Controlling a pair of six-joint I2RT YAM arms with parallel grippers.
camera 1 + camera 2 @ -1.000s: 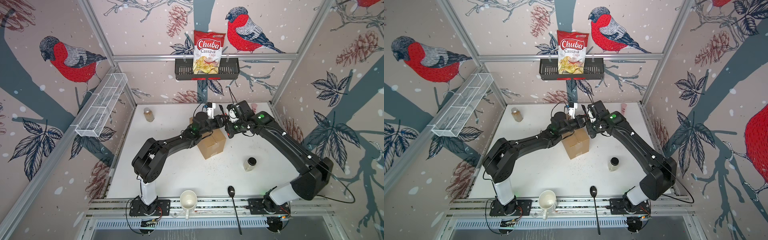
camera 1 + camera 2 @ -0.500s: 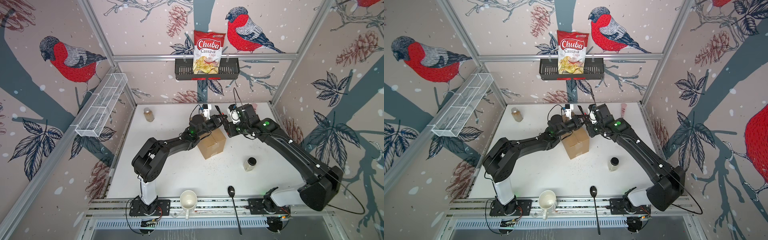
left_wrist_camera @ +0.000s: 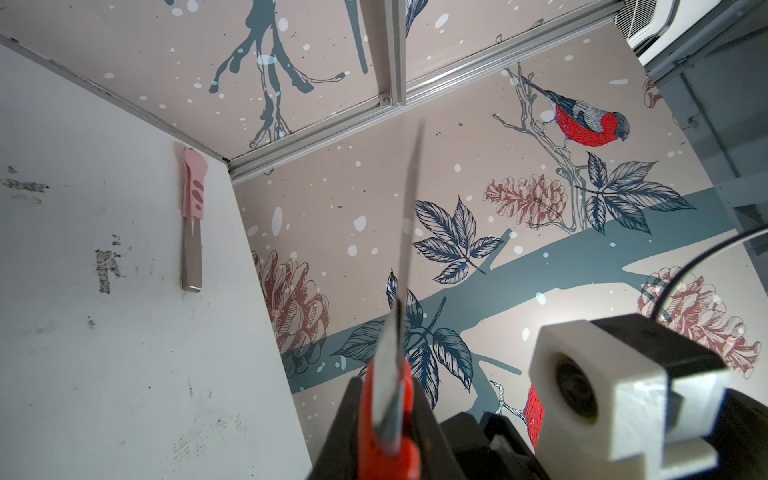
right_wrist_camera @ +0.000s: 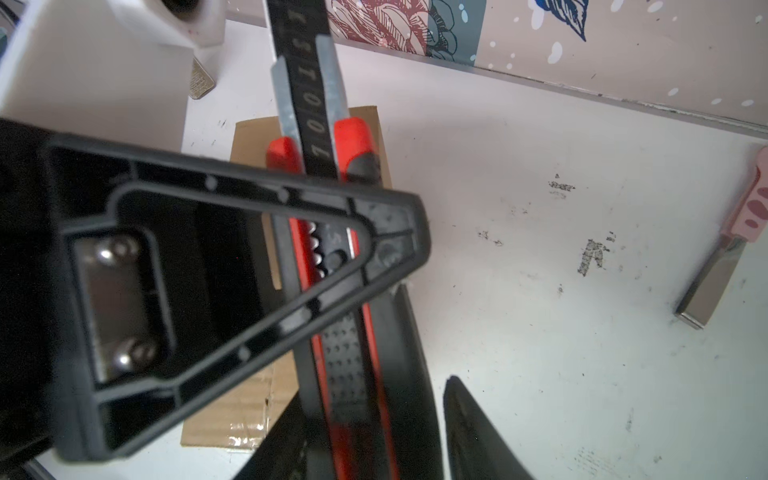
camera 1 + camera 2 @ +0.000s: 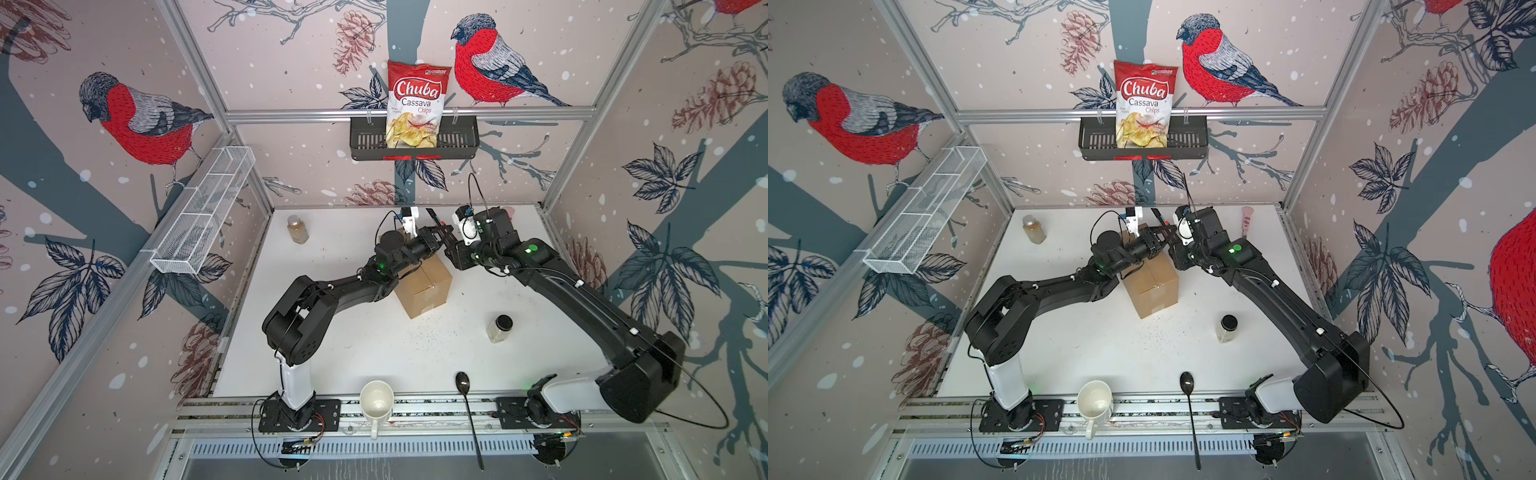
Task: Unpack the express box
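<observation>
Clamping the utility knife (image 3: pixel 386 399) in my left gripper (image 5: pixel 438 237), I have its blade (image 3: pixel 409 199) pointing up and away from the express box (image 5: pixel 424 286). The box sits on the table (image 5: pixel 374 353) just beneath both wrists. My right gripper (image 5: pixel 452 249) has its fingers apart astride the handle, gripping nothing. I judge my left wrist must tip down to bring the blade to the box.

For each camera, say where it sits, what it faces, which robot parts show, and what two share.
Both top views: high in front, looking down; both arms, express box.
Left wrist: behind left gripper, which grips knife; faces right wall.
Right wrist: above table, facing express box; left gripper's finger crossing knife.
Shared: both wrists see pink-handled tool.
</observation>
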